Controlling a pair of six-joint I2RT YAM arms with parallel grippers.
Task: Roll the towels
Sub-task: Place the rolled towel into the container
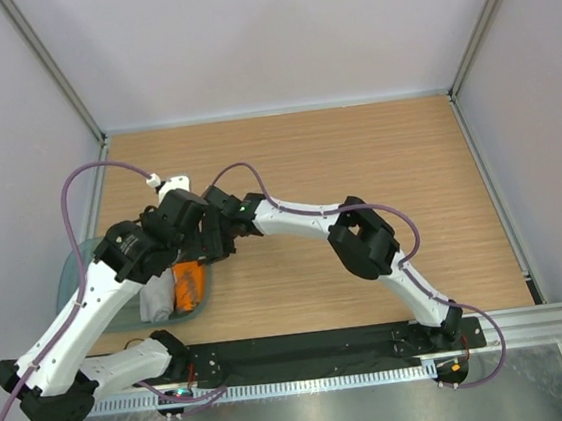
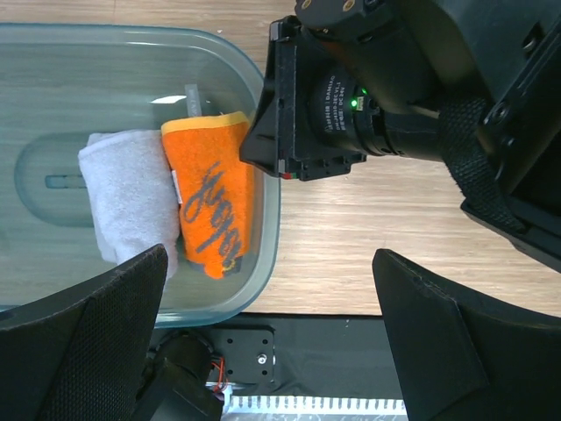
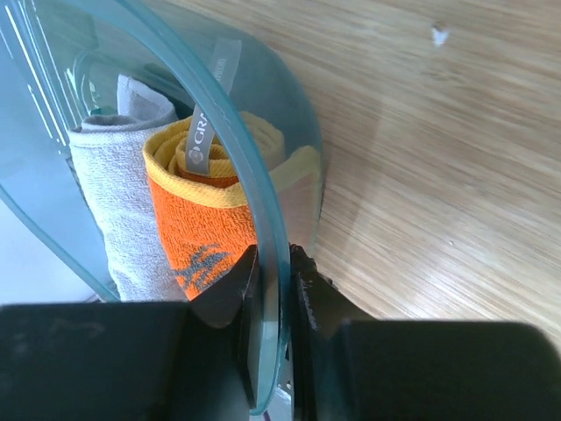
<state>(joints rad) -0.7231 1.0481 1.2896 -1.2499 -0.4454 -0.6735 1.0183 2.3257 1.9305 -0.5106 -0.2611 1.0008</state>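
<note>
The right gripper [image 3: 273,263] is clenched on the rim of the teal tub [image 3: 263,175], one finger on each side of the wall. Just past its inner finger, the rolled orange towel [image 2: 210,197] lies beside the rolled grey towel [image 2: 127,197], apparently touching. The left gripper [image 2: 270,263] hangs released above them, jaws spread wide.

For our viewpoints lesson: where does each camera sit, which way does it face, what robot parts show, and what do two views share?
Top: above, behind the bases, facing down on the table; left arm and right arm show.
Left wrist: over the tub, facing down; left gripper open below, right arm above.
Right wrist: beside the tub, facing its wall; right gripper pinching the rim.
Shared: wrist views both show grey towel, orange towel.
</note>
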